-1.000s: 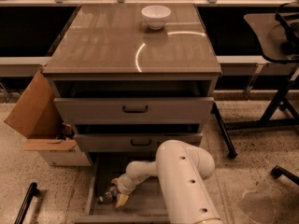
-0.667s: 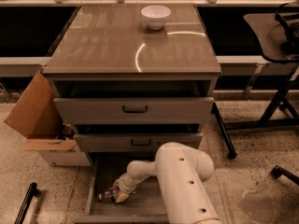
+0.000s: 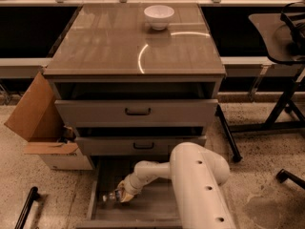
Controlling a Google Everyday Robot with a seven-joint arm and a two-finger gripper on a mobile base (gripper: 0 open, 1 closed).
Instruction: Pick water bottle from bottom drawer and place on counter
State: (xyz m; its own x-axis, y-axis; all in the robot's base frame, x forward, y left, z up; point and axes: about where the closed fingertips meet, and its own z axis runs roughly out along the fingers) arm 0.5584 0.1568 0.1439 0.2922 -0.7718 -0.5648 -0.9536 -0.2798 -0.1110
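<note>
The water bottle (image 3: 110, 197) lies in the open bottom drawer (image 3: 143, 209), near its left side, and only its clear cap end shows, sticking out to the left of my gripper. My gripper (image 3: 123, 193) is down inside the drawer, right at the bottle and over its right part. My white arm (image 3: 198, 180) reaches in from the lower right and hides the drawer's right half. The glossy grey-brown counter (image 3: 105, 46) tops the cabinet and shows a curved light streak.
A white bowl (image 3: 158, 16) stands at the back of the counter. The two upper drawers (image 3: 137, 111) with black handles are partly pulled out above my gripper. A cardboard box (image 3: 40, 128) stands left of the cabinet. A dark side table (image 3: 279, 37) with metal legs is at the right.
My gripper has shifted slightly up and right in the drawer, and the bottle's visible end has moved with it. The rest is unchanged.
</note>
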